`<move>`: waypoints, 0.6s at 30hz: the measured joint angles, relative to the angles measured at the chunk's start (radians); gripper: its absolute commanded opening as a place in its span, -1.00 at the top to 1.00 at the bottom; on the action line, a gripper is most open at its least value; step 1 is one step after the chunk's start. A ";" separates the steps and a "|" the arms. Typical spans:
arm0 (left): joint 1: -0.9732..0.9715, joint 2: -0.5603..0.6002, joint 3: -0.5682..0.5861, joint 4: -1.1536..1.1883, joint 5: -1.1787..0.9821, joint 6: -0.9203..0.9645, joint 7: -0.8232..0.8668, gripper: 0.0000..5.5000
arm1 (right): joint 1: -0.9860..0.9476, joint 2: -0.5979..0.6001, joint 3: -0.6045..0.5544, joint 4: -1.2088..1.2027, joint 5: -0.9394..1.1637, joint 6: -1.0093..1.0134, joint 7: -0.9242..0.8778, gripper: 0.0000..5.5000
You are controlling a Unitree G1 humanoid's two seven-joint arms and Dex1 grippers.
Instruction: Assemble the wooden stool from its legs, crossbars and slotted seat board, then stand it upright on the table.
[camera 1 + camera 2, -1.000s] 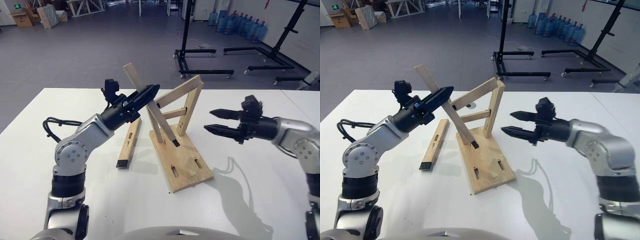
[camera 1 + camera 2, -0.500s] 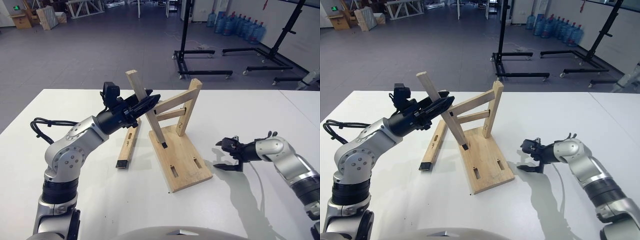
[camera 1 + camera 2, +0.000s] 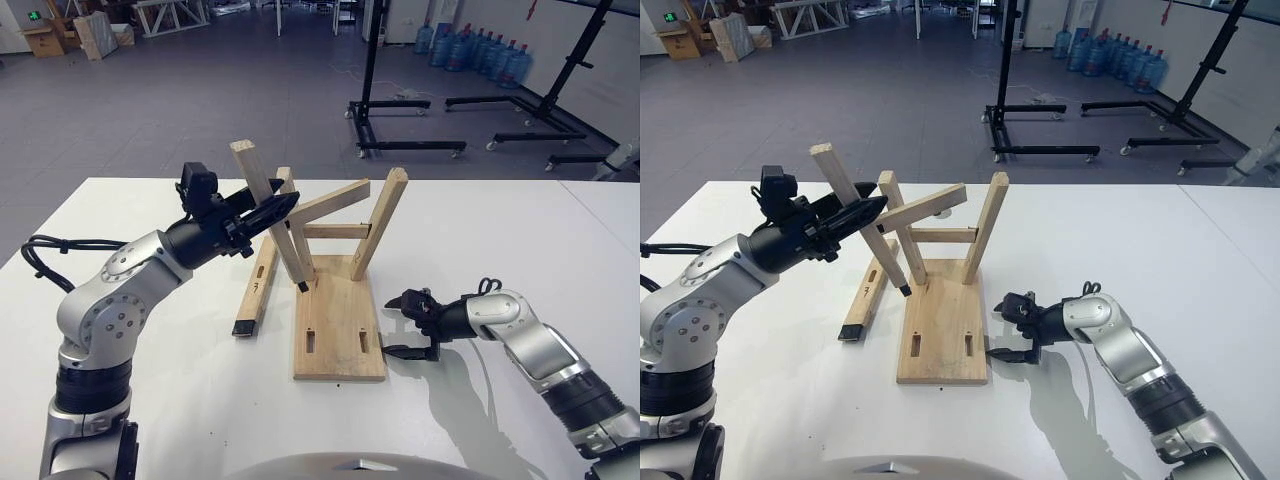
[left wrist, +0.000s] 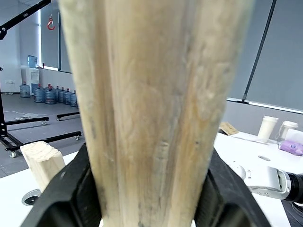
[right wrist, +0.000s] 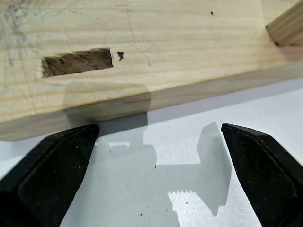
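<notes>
The slotted seat board (image 3: 338, 330) lies flat on the white table (image 3: 520, 230). Two joined legs with a crossbar (image 3: 338, 231) stand on its far end, leaning. My left gripper (image 3: 274, 207) is shut on another wooden leg (image 3: 262, 205), tilted, with its dark lower tip just over the board's far left corner. In the left wrist view that leg (image 4: 151, 118) sits between the black fingers (image 4: 71, 198). My right gripper (image 3: 388, 327) is open, low on the table at the board's right edge. The right wrist view has the board edge (image 5: 142, 71) and a slot (image 5: 75, 61) just beyond the spread fingers.
One loose leg (image 3: 255, 290) lies flat on the table left of the board. A black cable (image 3: 50, 250) loops beside the left arm. Black wheeled stands (image 3: 410, 105) and water bottles (image 3: 480, 45) are on the floor beyond the table.
My right gripper dropped from mid-air to the table and came in against the board's right edge. The board turned and slid left. My left gripper carried its leg leftward.
</notes>
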 measured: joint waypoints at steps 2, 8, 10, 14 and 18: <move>0.000 0.016 0.005 0.002 -0.018 0.012 -0.027 0.24 | 0.003 -0.001 -0.002 -0.006 -0.001 0.008 -0.002 -0.73; -0.069 0.014 0.036 0.077 -0.247 0.117 -0.117 0.24 | -0.003 -0.024 -0.056 0.052 0.000 0.010 -0.018 -0.73; -0.074 0.016 0.016 0.098 -0.253 0.134 -0.177 0.24 | -0.010 -0.018 -0.076 0.079 0.007 0.020 -0.025 -0.73; -0.044 0.027 -0.084 0.163 -0.143 0.122 -0.310 0.24 | -0.023 -0.007 -0.083 0.102 0.008 0.021 -0.038 -0.73; -0.022 0.012 -0.173 0.223 0.040 0.023 -0.350 0.24 | -0.021 0.020 -0.085 0.103 0.009 0.020 -0.054 -0.73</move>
